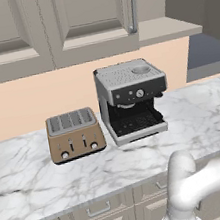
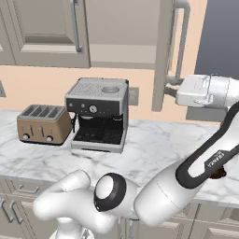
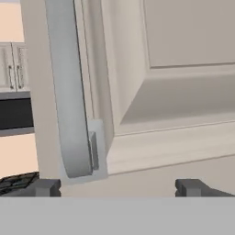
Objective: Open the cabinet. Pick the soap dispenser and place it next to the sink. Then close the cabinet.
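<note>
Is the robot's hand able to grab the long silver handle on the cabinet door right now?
Probably yes. The fingers stand wide open right at the handle of the cabinet door, with nothing between; they have not closed on it yet.

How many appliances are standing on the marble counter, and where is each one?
2. The toaster stands on the counter's left part; the coffee machine stands just to its right, apart from it. Others may be outside the views.

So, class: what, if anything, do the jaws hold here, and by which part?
Nothing. The gripper is open, just short of the cabinet door's handle, not closed on it.
</note>
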{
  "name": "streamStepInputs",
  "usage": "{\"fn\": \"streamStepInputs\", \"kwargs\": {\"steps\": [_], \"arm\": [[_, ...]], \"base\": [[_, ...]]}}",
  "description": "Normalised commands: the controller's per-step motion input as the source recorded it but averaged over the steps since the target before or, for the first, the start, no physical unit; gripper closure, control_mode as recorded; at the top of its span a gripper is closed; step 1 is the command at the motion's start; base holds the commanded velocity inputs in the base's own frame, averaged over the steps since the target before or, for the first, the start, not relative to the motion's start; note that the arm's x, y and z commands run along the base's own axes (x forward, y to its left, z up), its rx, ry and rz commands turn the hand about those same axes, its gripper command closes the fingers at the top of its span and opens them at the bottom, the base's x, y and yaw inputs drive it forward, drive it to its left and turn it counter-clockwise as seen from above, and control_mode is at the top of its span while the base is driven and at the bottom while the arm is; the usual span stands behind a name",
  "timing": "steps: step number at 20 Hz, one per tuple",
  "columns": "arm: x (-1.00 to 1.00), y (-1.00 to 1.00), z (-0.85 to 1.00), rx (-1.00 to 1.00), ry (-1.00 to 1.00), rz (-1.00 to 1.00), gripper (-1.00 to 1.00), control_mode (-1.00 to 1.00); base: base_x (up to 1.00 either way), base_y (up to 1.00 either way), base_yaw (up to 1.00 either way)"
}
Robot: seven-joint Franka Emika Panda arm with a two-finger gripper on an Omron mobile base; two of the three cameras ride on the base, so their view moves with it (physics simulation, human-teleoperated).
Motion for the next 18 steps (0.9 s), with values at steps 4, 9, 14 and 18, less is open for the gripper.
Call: {"fn": "streamStepInputs", "kwargs": {"steps": [4,9,14,18], "arm": [[0.00,1.00,0.00,0.00,-0.04,0.00,-1.00,-1.00],[0.00,1.00,0.00,0.00,0.00,-0.08,-1.00,-1.00],[0.00,1.00,0.00,0.06,0.00,-0.26,-1.00,-1.00],[0.08,1.00,0.00,0.14,-0.01,-0.35,-1.00,-1.00]], "base": [[0.00,0.00,0.00],[0.00,0.00,0.00],[0.00,0.00,0.00],[0.00,0.00,0.00]]}}
